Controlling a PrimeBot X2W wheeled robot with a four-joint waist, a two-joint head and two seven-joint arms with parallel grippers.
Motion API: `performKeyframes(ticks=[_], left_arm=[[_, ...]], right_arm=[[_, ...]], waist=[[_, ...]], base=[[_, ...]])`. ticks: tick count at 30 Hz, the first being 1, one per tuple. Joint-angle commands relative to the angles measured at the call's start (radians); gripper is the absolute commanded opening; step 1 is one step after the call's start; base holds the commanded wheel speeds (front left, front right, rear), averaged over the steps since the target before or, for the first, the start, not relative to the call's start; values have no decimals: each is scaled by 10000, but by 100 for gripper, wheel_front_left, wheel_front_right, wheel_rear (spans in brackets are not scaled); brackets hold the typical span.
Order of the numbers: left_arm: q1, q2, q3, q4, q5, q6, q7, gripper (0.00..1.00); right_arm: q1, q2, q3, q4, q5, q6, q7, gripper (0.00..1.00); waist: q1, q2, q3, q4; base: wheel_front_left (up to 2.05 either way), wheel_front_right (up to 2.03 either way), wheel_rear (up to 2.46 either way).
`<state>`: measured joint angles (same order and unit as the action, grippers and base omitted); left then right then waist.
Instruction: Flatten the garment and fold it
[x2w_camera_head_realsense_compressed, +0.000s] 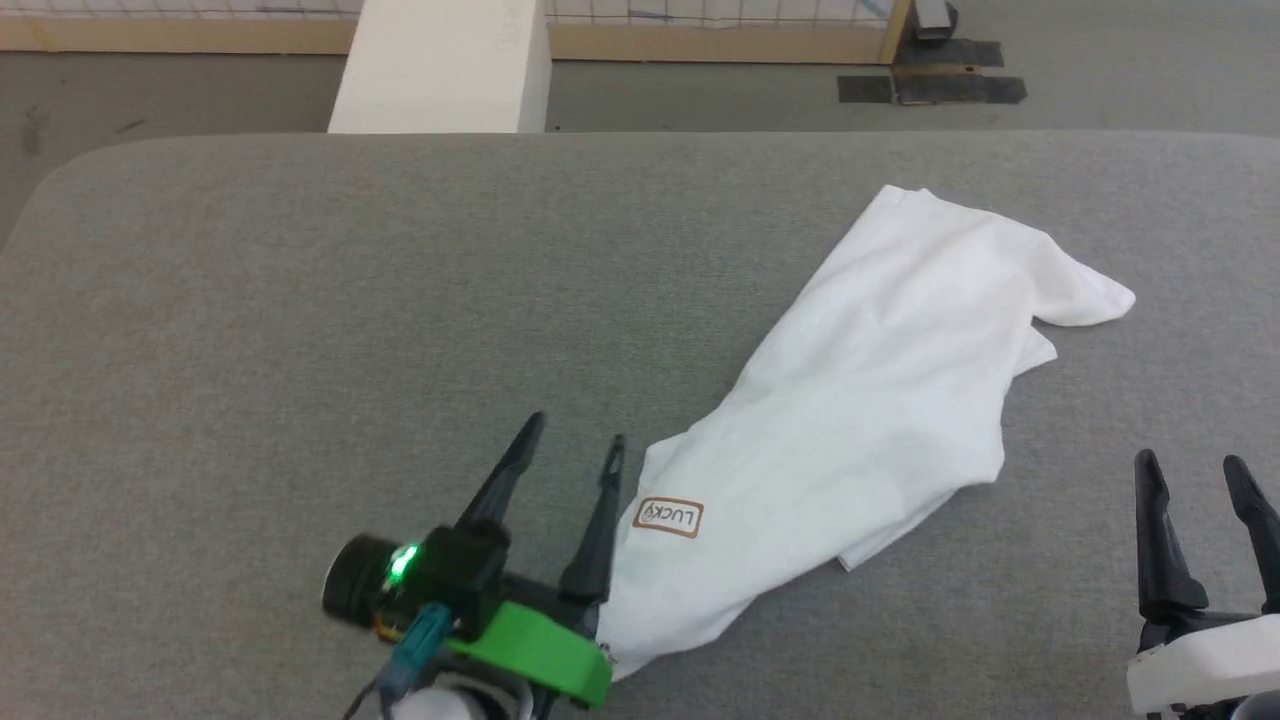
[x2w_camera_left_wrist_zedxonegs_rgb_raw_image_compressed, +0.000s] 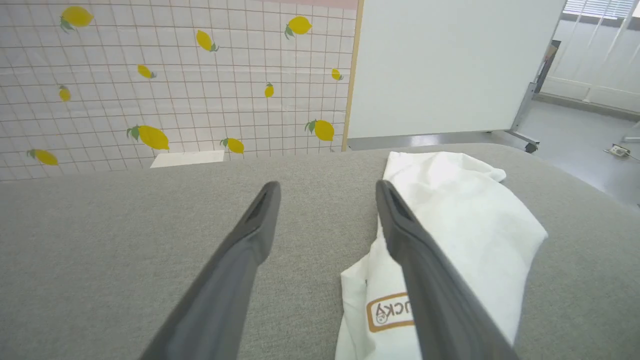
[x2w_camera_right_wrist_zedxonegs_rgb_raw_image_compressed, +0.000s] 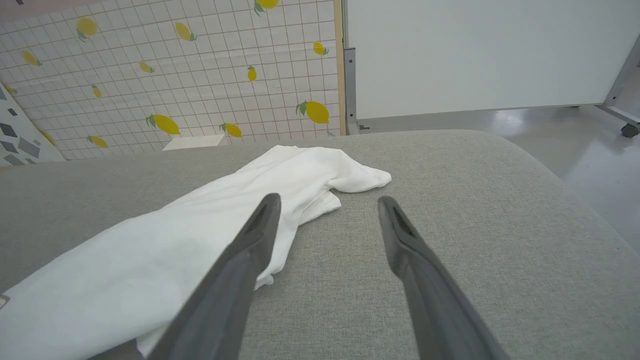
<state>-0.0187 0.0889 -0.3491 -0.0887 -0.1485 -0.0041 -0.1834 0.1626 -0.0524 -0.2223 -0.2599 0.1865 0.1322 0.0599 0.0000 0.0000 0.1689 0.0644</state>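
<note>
Garment bunched, diagonal heap. I see left gripper spread, empty, beside logo patch; right gripper spread, clear of garment. Risk: pinch takes stacked layers, flattening fails.

The left gripper sits at the lower left of the head view. Its two long dark fingers are spread wide and angled up and to the right, the outer one leaning further over than the inner. Behind them the wrist carries a black camera module with a lit green lamp, a bright green bracket and a teal cable plug. The right gripper stands at the lower right, its fingers pointing almost straight up and parted, rising from a white wrist housing. In each wrist view, that arm's own fingers splay apart in a V.
</note>
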Motion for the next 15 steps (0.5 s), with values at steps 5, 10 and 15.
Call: performKeyframes(ticks=[5,10,15], left_arm=[[-1450,263,-573,400,85,-703,1567,100],[-2834,620,-706,1726,-470,-1084,3135,100],[-3920,1071,-1135,2920,-1082,-1229,4392,100]], right_arm=[[-247,20,-74,-105,96,-15,-68,100],[-409,21,16,-184,89,-15,5,100],[-635,21,102,-237,52,-15,69,100]], waist=[[0,0,304,-186],[0,0,717,-245],[0,0,1132,-417]], base=[[0,0,0],[0,0,0],[0,0,0]])
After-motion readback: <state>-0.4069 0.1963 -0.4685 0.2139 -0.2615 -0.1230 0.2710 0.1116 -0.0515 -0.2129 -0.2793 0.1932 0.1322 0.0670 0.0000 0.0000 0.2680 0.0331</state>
